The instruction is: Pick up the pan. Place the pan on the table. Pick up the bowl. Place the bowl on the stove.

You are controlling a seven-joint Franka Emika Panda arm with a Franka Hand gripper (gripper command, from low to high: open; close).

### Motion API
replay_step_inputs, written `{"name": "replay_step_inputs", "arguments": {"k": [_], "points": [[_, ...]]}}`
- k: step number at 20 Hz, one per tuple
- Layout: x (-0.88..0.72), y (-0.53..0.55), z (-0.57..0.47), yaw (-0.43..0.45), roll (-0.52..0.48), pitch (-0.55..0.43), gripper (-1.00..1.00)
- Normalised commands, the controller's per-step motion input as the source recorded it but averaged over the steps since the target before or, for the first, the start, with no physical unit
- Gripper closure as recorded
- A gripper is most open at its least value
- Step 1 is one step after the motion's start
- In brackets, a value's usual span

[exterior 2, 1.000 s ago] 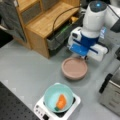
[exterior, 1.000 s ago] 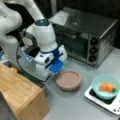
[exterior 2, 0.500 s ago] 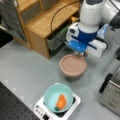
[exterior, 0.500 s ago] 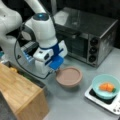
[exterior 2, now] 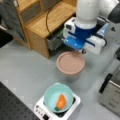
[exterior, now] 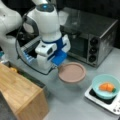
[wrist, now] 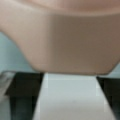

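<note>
The gripper (exterior 2: 83,51) has its jaws closed on the white handle of the pink pan (exterior 2: 70,62), which sits well above the grey tabletop (exterior 2: 27,67). The teal bowl (exterior 2: 58,97) rests on the stove (exterior 2: 75,103).

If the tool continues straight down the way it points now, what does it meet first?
Probably the table. The tool already grips the pan by its handle; the pan is well above the surface.
</note>
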Motion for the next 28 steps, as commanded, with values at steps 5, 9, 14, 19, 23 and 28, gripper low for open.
{"name": "replay_step_inputs", "arguments": {"k": [5,9,14,19,23,28], "points": [[0.22,0.02,0.26,-0.101,0.138,0.211,1.0],[0.18,0.09,0.33,-0.119,0.119,0.202,1.0],[0.11,0.17,0.52,-0.136,0.115,0.235,1.0],[0.15,0.16,0.47,-0.145,0.114,0.231,1.0],[0.21,0.1,0.24,-0.131,0.117,0.187,1.0],[0.28,0.0,0.22,-0.11,0.08,0.165,1.0]]}}
